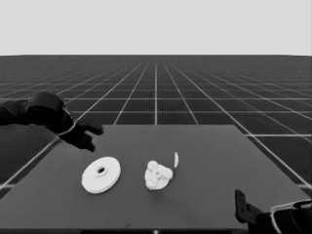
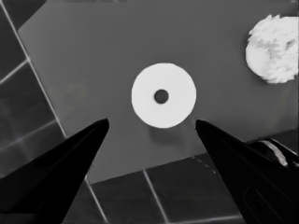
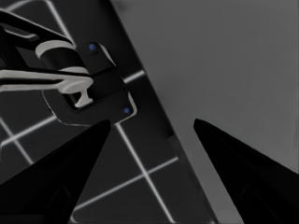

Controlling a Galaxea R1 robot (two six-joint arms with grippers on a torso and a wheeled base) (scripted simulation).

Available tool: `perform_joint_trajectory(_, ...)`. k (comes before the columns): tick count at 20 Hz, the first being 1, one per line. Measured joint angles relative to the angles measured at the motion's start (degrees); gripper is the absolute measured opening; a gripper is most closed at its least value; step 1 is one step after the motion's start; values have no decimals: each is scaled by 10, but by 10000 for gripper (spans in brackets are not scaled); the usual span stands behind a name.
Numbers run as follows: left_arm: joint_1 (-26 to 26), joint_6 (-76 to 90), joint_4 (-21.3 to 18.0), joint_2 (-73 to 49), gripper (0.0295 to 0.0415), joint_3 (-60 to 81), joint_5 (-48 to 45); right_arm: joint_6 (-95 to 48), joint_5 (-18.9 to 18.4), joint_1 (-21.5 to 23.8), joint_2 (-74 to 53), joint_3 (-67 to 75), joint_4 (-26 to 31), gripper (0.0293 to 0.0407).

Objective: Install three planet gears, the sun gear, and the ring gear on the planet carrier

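Now I am hanging my left gripper [image 1: 90,139] over the table [image 1: 204,195], close to its far left corner, with both fingers spread wide and nothing between them. In my left wrist view the two black fingers [image 2: 70,158] are framing the larger round part [image 2: 163,95] from well apart, not touching it, and the table's edge is running just beneath them.

The larger round part [image 1: 101,174], the ring gear of this job, is lying flat on the left half of the table, its dark centre hole showing, a little nearer the front edge than my left gripper is. Just beside it, toward the middle of the table, the smaller round part [image 1: 158,175] is sitting with the toothed gears [image 1: 155,170] piled on it in a bumpy white cluster; I cannot tell how many gears are there or how they are seated. My left wrist view is catching the same cluster [image 2: 273,49] at its edge. A thin white piece [image 1: 176,159] is lying near that cluster, on its far side, apart from it.

My right gripper [image 1: 241,207] is waiting at the front right corner of the table, fingers [image 3: 243,172] parted and holding nothing, over the table's edge and the floor's grid [image 3: 140,172].
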Motion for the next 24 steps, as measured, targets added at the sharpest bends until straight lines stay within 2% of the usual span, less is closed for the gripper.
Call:
perform_joint_trajectory(1, 10, -49, -74, 36, 393, -94, 15, 0, 0, 0, 0, 0, 0, 385)
perform_joint_trajectory(2, 17, -69, -117, 58, 388, -160, 21, 0, 0, 0, -1, 1, 0, 385)
perform_joint_trajectory(3, 22, -77, -142, 73, 386, -204, 26, -1, 0, 0, -1, 1, 0, 385)
perform_joint_trajectory(7, 29, -80, -172, 95, 385, -271, 34, -1, 0, 0, -1, 1, 0, 385)
perform_joint_trajectory(8, 109, -86, -94, 88, 385, -257, -23, -1, 0, 0, -1, 1, 0, 385)
perform_joint_trajectory(9, 181, -83, -46, 94, 385, -272, -57, -1, 0, 0, -1, 1, 0, 385)
perform_joint_trajectory(11, 241, -69, -6, 114, 385, -315, -91, -1, 0, 0, -1, 1, 0, 385)
perform_joint_trajectory(17, 266, -58, 9, 128, 385, -345, -110, -1, 0, 0, -1, 1, 0, 385)
perform_joint_trajectory(18, 266, -58, 10, 128, 349, -346, -111, -1, 0, 0, -1, 1, 0, 385)
perform_joint_trajectory(24, 266, -57, 10, 129, 348, -347, -111, -1, 0, 0, -1, 1, 0, 385)
